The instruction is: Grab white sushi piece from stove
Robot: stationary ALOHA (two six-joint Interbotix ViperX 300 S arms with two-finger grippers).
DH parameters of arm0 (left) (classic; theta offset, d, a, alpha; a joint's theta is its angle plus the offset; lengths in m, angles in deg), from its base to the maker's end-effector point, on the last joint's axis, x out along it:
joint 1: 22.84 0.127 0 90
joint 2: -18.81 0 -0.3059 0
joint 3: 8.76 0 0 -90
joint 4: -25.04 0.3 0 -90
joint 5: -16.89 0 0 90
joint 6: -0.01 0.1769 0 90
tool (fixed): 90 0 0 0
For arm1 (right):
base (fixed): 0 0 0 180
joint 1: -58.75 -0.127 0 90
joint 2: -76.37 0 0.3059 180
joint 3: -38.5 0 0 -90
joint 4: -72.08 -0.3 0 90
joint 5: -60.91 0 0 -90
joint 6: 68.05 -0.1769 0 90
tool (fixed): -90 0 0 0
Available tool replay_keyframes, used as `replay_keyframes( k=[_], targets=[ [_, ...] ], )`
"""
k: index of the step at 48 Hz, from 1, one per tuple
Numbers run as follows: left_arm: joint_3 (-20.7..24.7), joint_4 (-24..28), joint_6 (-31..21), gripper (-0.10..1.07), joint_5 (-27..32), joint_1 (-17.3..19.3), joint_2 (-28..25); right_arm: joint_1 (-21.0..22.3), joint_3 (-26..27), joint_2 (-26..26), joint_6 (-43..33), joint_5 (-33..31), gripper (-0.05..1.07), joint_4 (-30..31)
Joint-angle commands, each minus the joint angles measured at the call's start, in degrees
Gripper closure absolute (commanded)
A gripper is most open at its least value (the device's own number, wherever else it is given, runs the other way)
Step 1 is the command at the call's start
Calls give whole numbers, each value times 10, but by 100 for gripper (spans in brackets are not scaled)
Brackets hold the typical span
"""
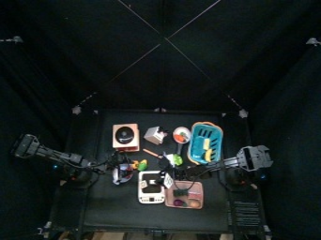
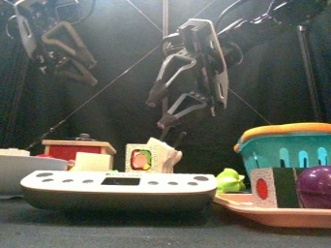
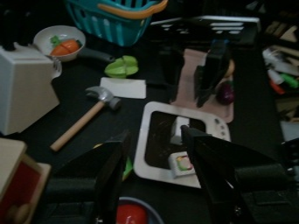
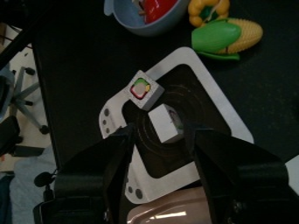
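Right pincer (image 4: pixel 158 175) (image 3: pixel 158 171) hovering wide above stove (image 4: pixel 205 96), left one by blue bowl; approach step. Next: lower right onto white sushi (image 4: pixel 167 123), close.

Black curtains (image 1: pixel 75 56), small black table (image 1: pixel 100 202).

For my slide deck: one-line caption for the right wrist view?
Right gripper open above the white stove, two sushi pieces on top.

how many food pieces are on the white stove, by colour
white sushi piece: 1
piece with a green and red top: 1
total on the stove: 2
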Motion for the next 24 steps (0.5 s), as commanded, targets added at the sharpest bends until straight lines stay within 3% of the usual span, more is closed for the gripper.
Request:
replay_keyframes(
  k=[1, 6, 11, 20, 24],
  targets=[
    [40, -48, 32, 11, -2, -6, 0, 10, 0, -33, 2, 5, 20, 19],
    [61, -111, 85, 11, 18, -11, -1, 15, -11, -47, 2, 8, 20, 35],
    [87, -201, 165, 11, 82, -13, -5, 23, -25, -61, 3, 14, 20, 47],
    [149, -344, 387, 11, 250, -29, -31, 56, -57, -90, 4, 58, 20, 76],
    [167, -364, 455, 11, 263, -29, -45, 72, -71, -100, 4, 92, 20, 87]
  ],
)
